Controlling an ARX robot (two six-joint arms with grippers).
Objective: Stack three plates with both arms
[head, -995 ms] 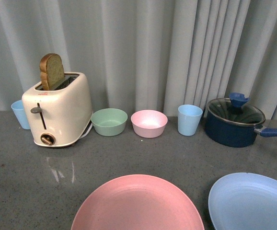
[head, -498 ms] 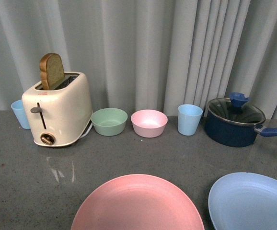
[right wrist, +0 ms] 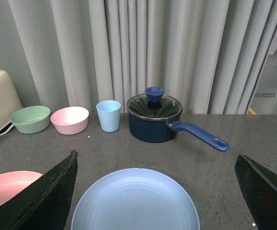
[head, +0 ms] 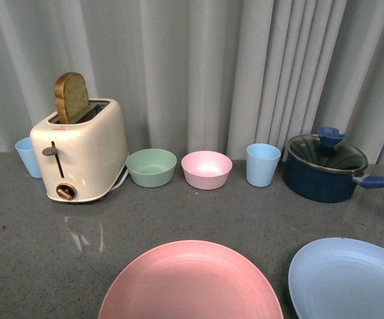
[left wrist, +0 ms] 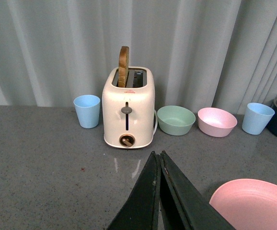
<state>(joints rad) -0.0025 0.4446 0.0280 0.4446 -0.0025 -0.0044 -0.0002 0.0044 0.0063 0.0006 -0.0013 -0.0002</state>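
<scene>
A pink plate [head: 191,282] lies at the near middle of the grey counter, with a light blue plate [head: 348,279] beside it on the right; the two are apart. Neither arm shows in the front view. In the left wrist view my left gripper [left wrist: 157,154] is shut with nothing in it, hovering over bare counter, and the pink plate [left wrist: 253,203] lies off to one side of it. My right gripper [right wrist: 155,155] is open wide, its fingers [right wrist: 47,191] standing on either side of the light blue plate [right wrist: 134,201] without touching it. An edge of the pink plate [right wrist: 6,187] shows there too.
Along the curtain stand a cream toaster [head: 82,156] with a bread slice, a light blue cup [head: 27,157], a green bowl [head: 151,167], a pink bowl [head: 206,169], another blue cup [head: 262,165] and a navy lidded pot [head: 325,169], its handle pointing right.
</scene>
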